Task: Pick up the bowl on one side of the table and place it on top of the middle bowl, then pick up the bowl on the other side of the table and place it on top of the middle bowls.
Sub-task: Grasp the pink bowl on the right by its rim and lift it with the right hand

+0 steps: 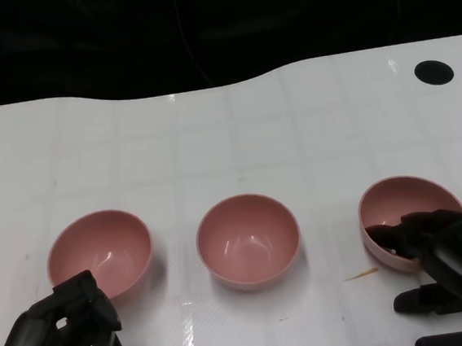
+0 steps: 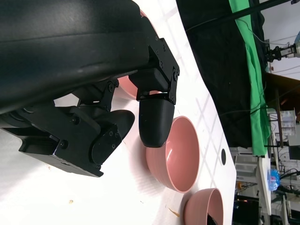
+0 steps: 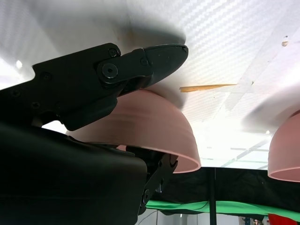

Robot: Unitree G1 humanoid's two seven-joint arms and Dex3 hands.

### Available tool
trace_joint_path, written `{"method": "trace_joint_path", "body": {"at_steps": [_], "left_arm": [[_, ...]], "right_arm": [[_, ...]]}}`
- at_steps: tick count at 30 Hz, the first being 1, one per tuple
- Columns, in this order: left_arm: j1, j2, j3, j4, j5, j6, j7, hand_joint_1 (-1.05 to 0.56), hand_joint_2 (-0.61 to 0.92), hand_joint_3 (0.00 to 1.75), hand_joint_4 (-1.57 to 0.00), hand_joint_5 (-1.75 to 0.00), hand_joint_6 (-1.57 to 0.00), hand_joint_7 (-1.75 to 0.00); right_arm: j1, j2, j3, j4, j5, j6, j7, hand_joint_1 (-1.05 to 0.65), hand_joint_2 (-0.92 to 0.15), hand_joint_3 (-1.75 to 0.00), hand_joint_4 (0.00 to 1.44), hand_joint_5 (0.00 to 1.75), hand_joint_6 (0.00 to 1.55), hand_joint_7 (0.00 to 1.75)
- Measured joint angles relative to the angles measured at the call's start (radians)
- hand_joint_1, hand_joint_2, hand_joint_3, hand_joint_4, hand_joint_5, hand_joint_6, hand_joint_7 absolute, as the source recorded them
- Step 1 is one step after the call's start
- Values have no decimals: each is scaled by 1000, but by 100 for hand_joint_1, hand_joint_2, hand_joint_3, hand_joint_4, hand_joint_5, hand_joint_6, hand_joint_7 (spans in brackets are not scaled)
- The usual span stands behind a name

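Three pink bowls stand in a row on the white table [image 1: 236,140]. The left bowl [image 1: 99,251] and the middle bowl [image 1: 248,241] sit upright and untouched. The right bowl [image 1: 406,205] is tipped a little toward the middle. My right hand [image 1: 448,262] is open around its near rim, fingers inside and thumb outside. The right wrist view shows that bowl [image 3: 154,126] between the black fingers [image 3: 140,63]. My left hand [image 1: 63,336] sits just in front of the left bowl, fingers curled in and holding nothing. The left wrist view shows its curled fingers [image 2: 154,119] before the middle bowl [image 2: 180,154].
A thin wooden sliver [image 1: 362,274] lies on the table between the middle and right bowls. A black round hole [image 1: 433,72] is at the table's far right. The table's far edge meets a black backdrop.
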Motion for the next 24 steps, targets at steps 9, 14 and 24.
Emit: {"method": "trace_joint_path", "body": {"at_steps": [9,14,24], "left_arm": [[1,1,0,-13,6,15,3,1,58,122,-75,-175,-67,-165],[1,1,-1,-13,6,14,3,0,58,121,-76,-175,-67,-166],[0,-2,-6,-13,7,13,3,-2,57,121,-76,-175,-68,-165]], "right_arm": [[-37,-5,4,44,48,-76,-11,-22,-92,-9,127,25,116,12],[-50,-6,1,106,103,-175,-67,-8,-92,-32,87,149,126,31],[-72,-5,0,180,140,-265,-101,-19,-91,-54,84,175,63,174]]}}
